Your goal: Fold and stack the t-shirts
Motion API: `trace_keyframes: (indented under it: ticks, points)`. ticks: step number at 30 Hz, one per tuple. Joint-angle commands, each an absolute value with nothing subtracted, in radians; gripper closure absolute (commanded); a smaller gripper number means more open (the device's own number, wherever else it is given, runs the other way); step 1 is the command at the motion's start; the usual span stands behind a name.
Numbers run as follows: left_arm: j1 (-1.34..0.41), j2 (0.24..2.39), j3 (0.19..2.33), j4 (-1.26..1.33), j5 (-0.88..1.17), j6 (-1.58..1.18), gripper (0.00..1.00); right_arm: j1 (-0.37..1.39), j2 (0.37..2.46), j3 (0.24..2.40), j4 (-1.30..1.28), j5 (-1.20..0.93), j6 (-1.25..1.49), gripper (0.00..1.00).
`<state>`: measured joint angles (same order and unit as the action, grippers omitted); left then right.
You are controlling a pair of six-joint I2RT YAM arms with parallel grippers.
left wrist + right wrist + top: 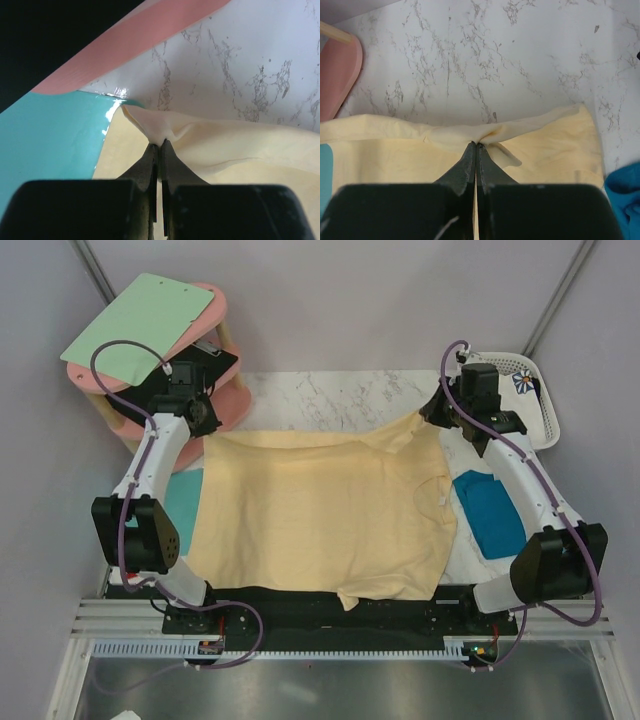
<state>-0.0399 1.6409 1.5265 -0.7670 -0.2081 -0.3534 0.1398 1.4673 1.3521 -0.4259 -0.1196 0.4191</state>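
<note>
Two pinch points logged on pale yellow t-shirt (320, 515), spread across marble table (330, 390) between the arms. Found left gripper (159, 144) with fingers pressed together on cloth at far-left corner, beside turquoise board (50, 145). Found right gripper (476, 145) likewise nipping a bunched fold along far edge, toward far-right corner. Noted teal-blue t-shirt (490, 512) lying just beside yellow one's right side. Noted white lattice basket (550, 415) at far right.

left arm (150, 465): white links, black joints, looped purple cable | right arm (525, 475): same white-black build, purple cable | left gripper fingers (145, 165): dark, tapered tips
</note>
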Motion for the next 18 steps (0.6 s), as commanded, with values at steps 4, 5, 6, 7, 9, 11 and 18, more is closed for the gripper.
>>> trace_keyframes:
  ticks: [4,5,6,7,9,11,18]
  points:
    - [-0.038,1.546,1.424,-0.753,-0.215,-0.295,0.98,0.137,1.379,1.282,-0.566,-0.155,0.430,1.00]
    - [-0.038,1.540,1.398,-0.756,-0.215,-0.288,0.98,0.137,1.374,1.264,-0.581,-0.167,0.430,1.00]
    - [-0.038,1.534,1.385,-0.753,-0.221,-0.287,0.98,0.138,1.361,1.255,-0.586,-0.178,0.431,1.00]
    - [-0.038,1.532,1.375,-0.756,-0.224,-0.285,0.98,0.138,1.356,1.246,-0.591,-0.187,0.431,1.00]
    - [-0.038,1.531,1.347,-0.758,-0.224,-0.276,0.98,0.137,1.341,1.226,-0.612,-0.196,0.430,1.00]
    - [-0.040,1.535,1.332,-0.765,-0.221,-0.264,0.98,0.138,1.335,1.213,-0.630,-0.206,0.425,1.00]
    - [-0.040,1.552,1.290,-0.787,-0.254,-0.245,0.98,0.137,1.313,1.255,-0.692,-0.270,0.433,1.00]
